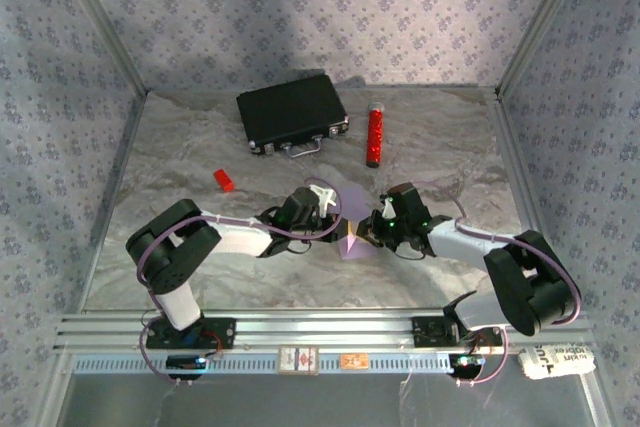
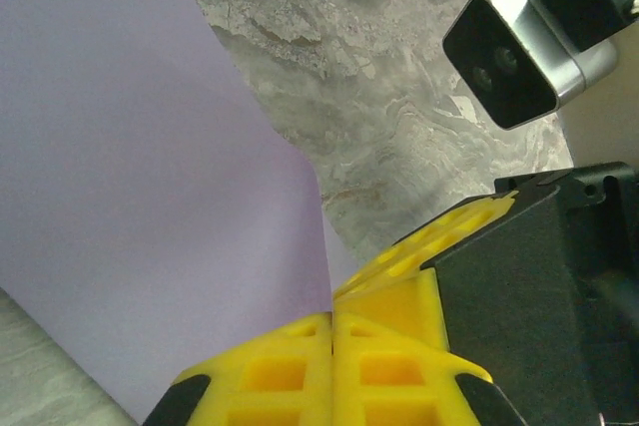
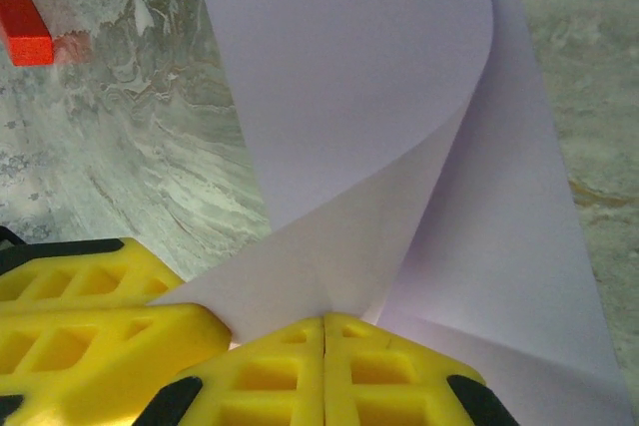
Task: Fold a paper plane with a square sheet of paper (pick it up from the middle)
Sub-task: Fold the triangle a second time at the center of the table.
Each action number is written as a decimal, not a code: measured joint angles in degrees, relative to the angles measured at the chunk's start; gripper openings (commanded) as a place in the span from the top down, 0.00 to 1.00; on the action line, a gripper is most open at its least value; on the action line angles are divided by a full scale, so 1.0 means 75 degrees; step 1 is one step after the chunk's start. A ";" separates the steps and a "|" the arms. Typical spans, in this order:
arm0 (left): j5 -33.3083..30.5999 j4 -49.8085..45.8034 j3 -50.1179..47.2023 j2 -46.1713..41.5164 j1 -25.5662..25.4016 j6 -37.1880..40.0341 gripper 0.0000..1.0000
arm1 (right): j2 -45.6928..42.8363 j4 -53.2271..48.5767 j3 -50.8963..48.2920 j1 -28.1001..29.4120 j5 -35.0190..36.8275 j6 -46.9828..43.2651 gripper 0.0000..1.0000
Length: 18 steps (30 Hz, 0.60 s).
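Yellow fingers point(image 3: 300, 334) of right gripper point(image 3: 324, 341) together, clamped on sheet point(image 3: 339, 77), which curls up ahead of the tips. Left gripper point(image 2: 331, 331) just beside, jaws together, apparently pinching the sheet's edge. Step, judged: first fold, sheet bent over, no crease set. Next: match edges, press flat on bench point(image 3: 120, 147)

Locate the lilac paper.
In the top view the lilac paper is mid-table, pinched between the left pincer and right pincer, right of the red block.

Bare table point(image 1: 250, 282) nearside; black case point(image 1: 292, 113), red block point(image 1: 223, 180) beyond.
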 measured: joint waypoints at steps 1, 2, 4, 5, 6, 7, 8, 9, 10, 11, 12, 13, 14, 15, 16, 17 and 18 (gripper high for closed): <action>-0.0009 -0.0012 0.0000 0.0000 0.0000 0.0020 1.00 | 0.0000 -0.0006 -0.0012 0.0000 0.0006 0.0000 0.92; -0.0023 -0.0029 0.0000 0.0000 0.0000 0.0050 1.00 | 0.0000 -0.0015 -0.0015 0.0000 0.0009 -0.0003 0.92; -0.0050 -0.0067 0.0000 0.0000 0.0000 0.0082 1.00 | -0.0017 -0.0079 -0.0017 0.0000 0.0067 -0.0006 0.92; -0.0052 -0.0090 0.0000 0.0000 0.0000 0.0117 1.00 | -0.0041 -0.0114 -0.0029 0.0000 0.0096 -0.0006 0.92; -0.0055 -0.0125 0.0000 0.0000 0.0000 0.0146 1.00 | -0.0067 -0.0169 -0.0035 0.0000 0.0143 -0.0009 0.92; -0.0055 -0.0166 0.0000 0.0000 0.0000 0.0178 1.00 | -0.0093 -0.0230 -0.0041 0.0000 0.0184 -0.0012 0.92; -0.0055 -0.0201 0.0000 0.0000 0.0000 0.0198 1.00 | -0.0114 -0.0300 -0.0041 0.0000 0.0224 -0.0015 0.92; -0.0058 -0.0239 0.0000 0.0000 0.0000 0.0224 1.00 | -0.0128 -0.0364 -0.0041 0.0000 0.0268 -0.0029 0.92; -0.0064 -0.0262 0.0000 0.0000 0.0000 0.0248 1.00 | -0.0131 -0.0417 -0.0044 0.0000 0.0294 -0.0035 0.92; -0.0076 -0.0271 0.0000 0.0000 0.0000 0.0268 1.00 | -0.0131 -0.0449 -0.0044 0.0000 0.0326 -0.0035 0.92; -0.0079 -0.0280 0.0000 0.0000 0.0000 0.0283 1.00 | -0.0131 -0.0463 -0.0055 0.0000 0.0347 -0.0035 0.92; -0.0082 -0.0294 0.0000 0.0000 0.0000 0.0312 1.00 | -0.0131 -0.0475 -0.0061 0.0000 0.0356 -0.0035 0.92; -0.0087 -0.0321 0.0000 0.0000 0.0000 0.0335 1.00 | -0.0131 -0.0475 -0.0070 0.0000 0.0370 -0.0035 0.92; -0.0108 -0.0353 0.0000 0.0000 0.0000 0.0361 1.00 | -0.0128 -0.0481 -0.0076 0.0000 0.0385 -0.0035 0.92; -0.0111 -0.0379 0.0000 0.0000 0.0000 0.0391 1.00 | -0.0117 -0.0493 -0.0079 0.0000 0.0405 -0.0035 0.92; -0.0114 -0.0402 0.0000 0.0006 0.0000 0.0417 0.99 | -0.0105 -0.0498 -0.0079 0.0000 0.0414 -0.0038 0.93; -0.0114 -0.0411 0.0000 0.0020 0.0000 0.0434 0.99 | -0.0076 -0.0519 -0.0079 0.0000 0.0434 -0.0038 0.93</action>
